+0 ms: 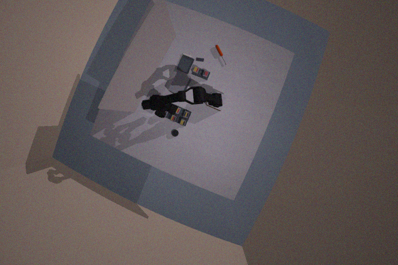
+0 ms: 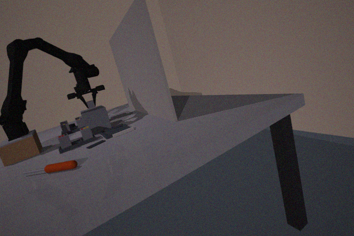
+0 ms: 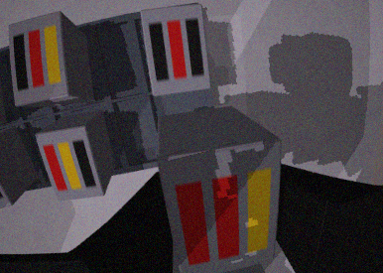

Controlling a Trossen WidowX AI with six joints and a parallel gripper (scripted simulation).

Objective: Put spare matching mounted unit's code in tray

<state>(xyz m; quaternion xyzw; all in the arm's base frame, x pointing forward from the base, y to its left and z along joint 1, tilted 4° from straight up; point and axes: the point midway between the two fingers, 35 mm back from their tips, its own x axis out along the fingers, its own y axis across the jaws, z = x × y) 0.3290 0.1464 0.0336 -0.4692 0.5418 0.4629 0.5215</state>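
My gripper is shut on a small grey spare with red, red and yellow stripes. It holds the spare just above a dark rack. At least four other spares stand in that rack, among them black-red-black, black-red-yellow and red-yellow-black. The rack's spares show beside the gripper from above. A larger grey block, probably the mounted unit, stands beside the gripper. The dark flat tray lies beyond it. The unit's back is hidden.
More striped spares stand beside the tray. An orange-handled screwdriver lies apart. A cardboard box sits at the arm's base. A tall upright panel stands behind. A small black disc lies near the rack.
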